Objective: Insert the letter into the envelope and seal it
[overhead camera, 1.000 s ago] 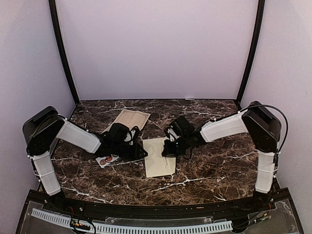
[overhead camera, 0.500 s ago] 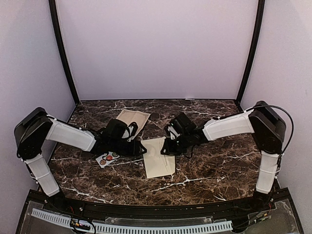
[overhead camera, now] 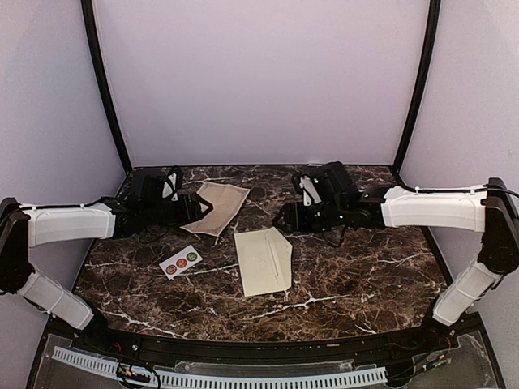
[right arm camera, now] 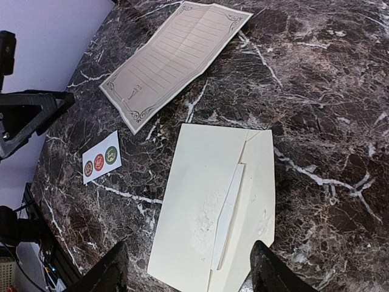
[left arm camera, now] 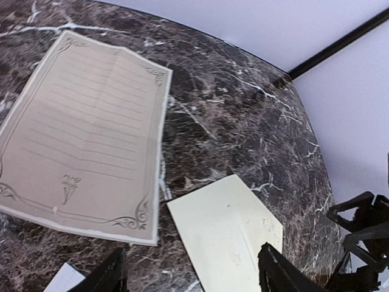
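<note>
From above, the plain cream-beige paper envelope [overhead camera: 263, 261] lies flat on the dark marble table [overhead camera: 365, 267], with the small white strip of 3 round stickers [overhead camera: 180, 262] to its left. The left gripper [overhead camera: 193, 212] is at the edge of the beige ornate-bordered letter sheet [overhead camera: 217, 207], and the right gripper [overhead camera: 284, 219] is just beyond the envelope's far corner. In the left wrist view, the 2 left fingers [left arm camera: 112, 275] are spread wide with nothing between them, and the envelope's end lies past them. In the right wrist view, the 2 right fingers [right arm camera: 115, 267] are spread just as wide and are empty over the envelope, whose flap is folded open.
</note>
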